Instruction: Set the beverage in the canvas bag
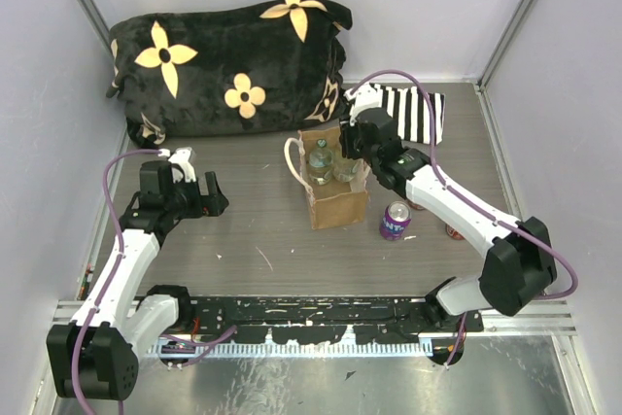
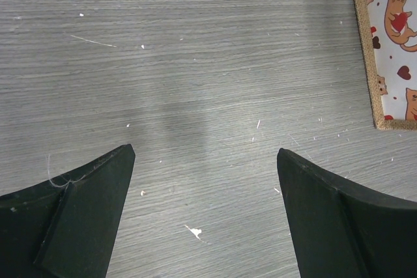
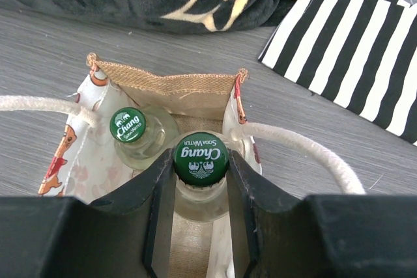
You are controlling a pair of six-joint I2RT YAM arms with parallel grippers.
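The canvas bag point(image 1: 337, 205) stands open mid-table, tan burlap with cream handles point(image 3: 306, 149). Two glass soda water bottles with green caps are inside it, one standing and the other still being lowered. My right gripper point(image 1: 353, 146) reaches down over the bag and is shut on the neck of the nearer bottle point(image 3: 201, 158), its fingers point(image 3: 146, 190) pressing just under the cap on both sides. The second bottle point(image 3: 128, 125) stands beside it, untouched. My left gripper point(image 2: 205, 154) is open and empty over bare table, left of the bag point(image 2: 367, 63), and it also shows in the top view point(image 1: 207, 201).
A purple can point(image 1: 395, 220) stands right of the bag. Another can point(image 1: 453, 231) is partly hidden behind the right arm. A black flowered blanket point(image 1: 228, 60) lies at the back. A striped fabric piece point(image 1: 416, 112) lies at the back right.
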